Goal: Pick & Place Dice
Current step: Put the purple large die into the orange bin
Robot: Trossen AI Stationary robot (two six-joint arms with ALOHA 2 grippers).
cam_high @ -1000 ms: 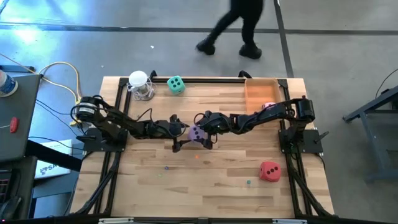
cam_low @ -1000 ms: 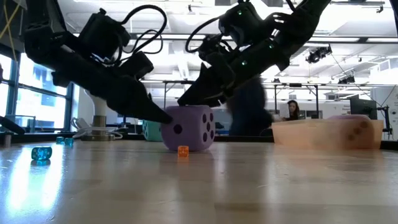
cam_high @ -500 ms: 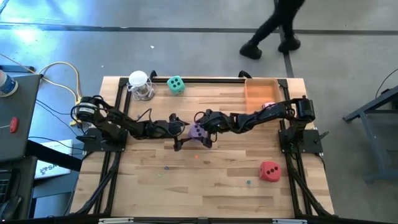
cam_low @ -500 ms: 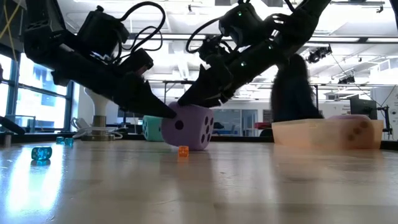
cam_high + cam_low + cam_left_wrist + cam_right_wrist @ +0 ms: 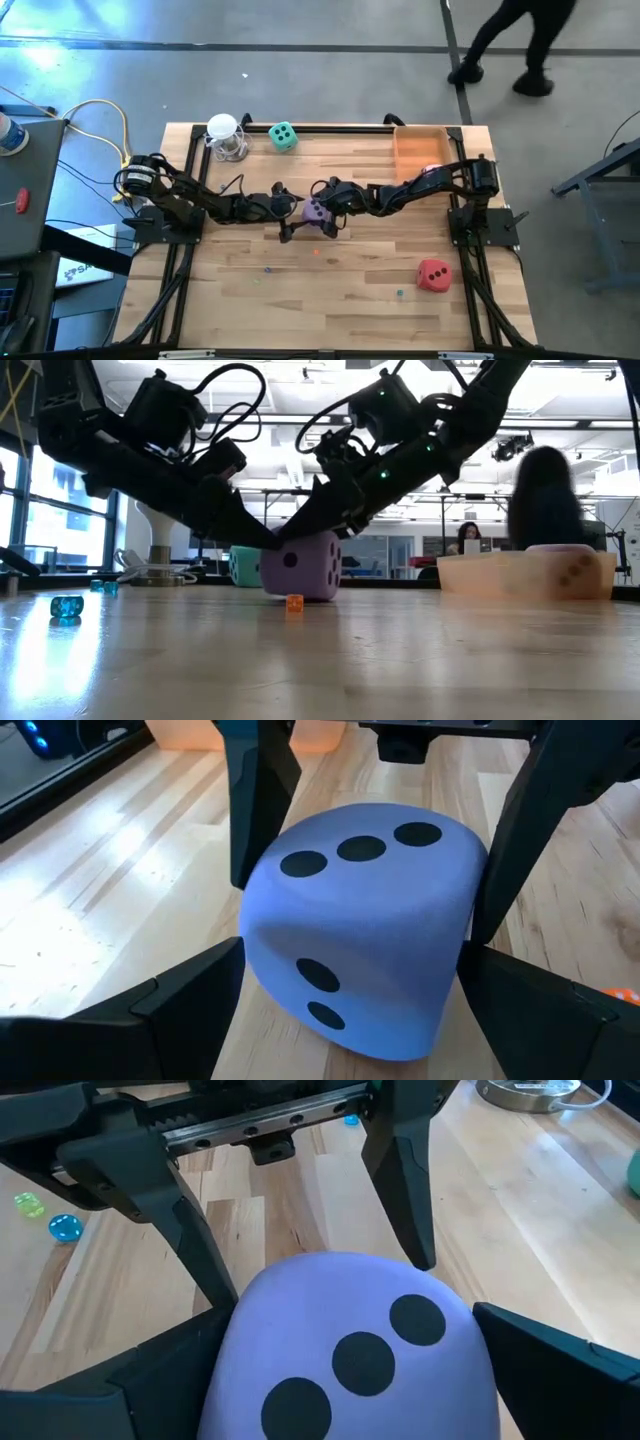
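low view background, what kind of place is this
Probably a robotics lab in an open office: a wooden table on a bare grey floor, ceiling lights and glass partitions behind, a person seated at a screen.

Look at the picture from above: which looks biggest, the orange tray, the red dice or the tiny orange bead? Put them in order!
1. Orange tray, biggest.
2. Red dice, in the middle.
3. Tiny orange bead, only a speck.
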